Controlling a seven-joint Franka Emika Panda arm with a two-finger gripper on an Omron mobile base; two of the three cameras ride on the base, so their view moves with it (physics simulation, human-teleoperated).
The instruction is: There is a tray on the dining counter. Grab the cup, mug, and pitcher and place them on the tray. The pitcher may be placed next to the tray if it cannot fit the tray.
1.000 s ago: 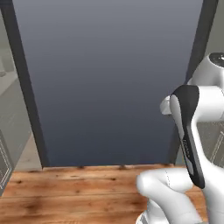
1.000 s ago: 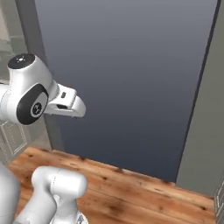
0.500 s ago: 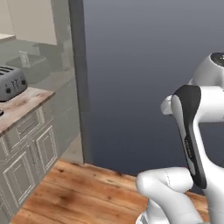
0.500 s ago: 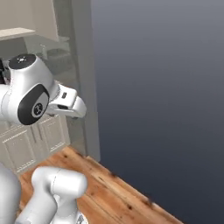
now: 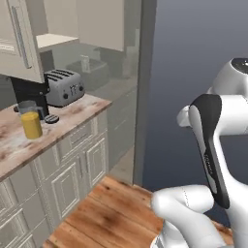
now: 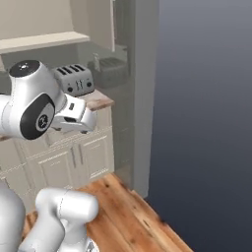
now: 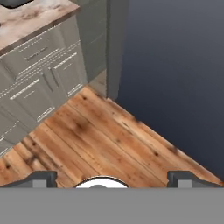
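Glass pitcher (image 5: 32, 123) sits on the worktop (image 5: 72, 116) by the toaster (image 5: 63, 87), so drive closer first, keeping the wide-open, empty gripper (image 7: 112, 178) clear of cabinets (image 7: 43, 83).

base views share toaster (image 5: 64, 87), hand view floorward

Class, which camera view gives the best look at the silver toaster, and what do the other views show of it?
The left base view: the toaster stands whole on the marbled worktop, slots and front visible. In the right base view the arm hides part of the toaster. The hand view shows the worktop's corner and the cabinets below.
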